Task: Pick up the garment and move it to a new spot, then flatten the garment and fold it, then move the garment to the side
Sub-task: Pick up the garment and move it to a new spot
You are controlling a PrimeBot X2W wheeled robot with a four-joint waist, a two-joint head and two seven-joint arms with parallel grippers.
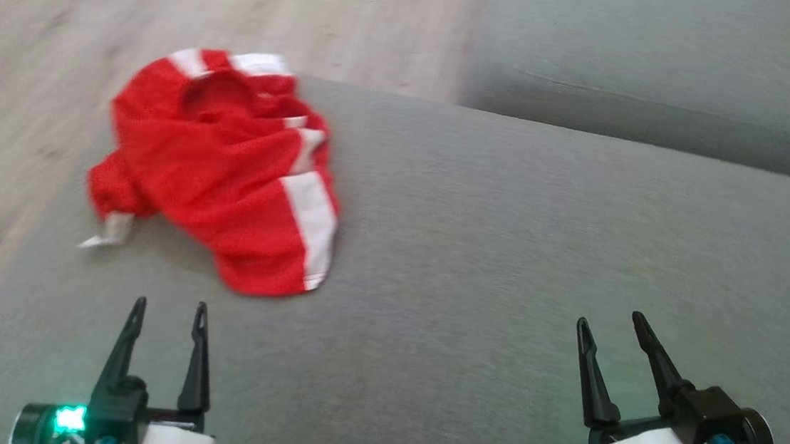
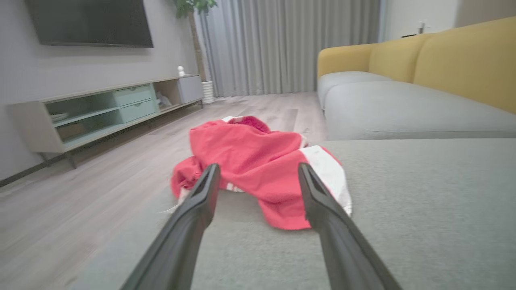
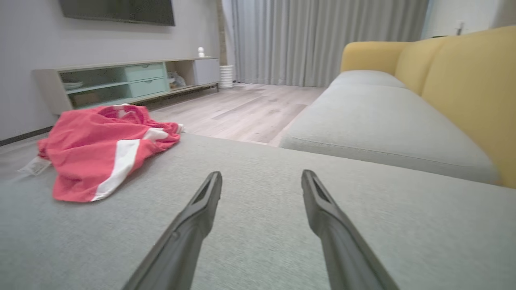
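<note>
Pickup of the crumpled garment (image 1: 227, 179) not yet begun
Left gripper (image 1: 170, 306), jaws apart and empty, should pinch the raised fold straight ahead; right gripper (image 1: 610, 321) is equally spread.

The garment (image 1: 228, 164) is thin red cloth with a fine mesh-like weave and plain white bands, matt all over. The seat cushion (image 1: 506, 260) is grey woven fabric, a bit coarse, no shine. The floor (image 1: 39, 40) looks like pale wood planks with a soft satin finish. The left gripper (image 1: 170, 305) and right gripper (image 1: 610, 319) have dark, matt, plastic-looking fingers. The yellow sofa back (image 3: 475, 92) is matt cloth too, and the TV screen (image 2: 88, 20) is dark and glossy.
</note>
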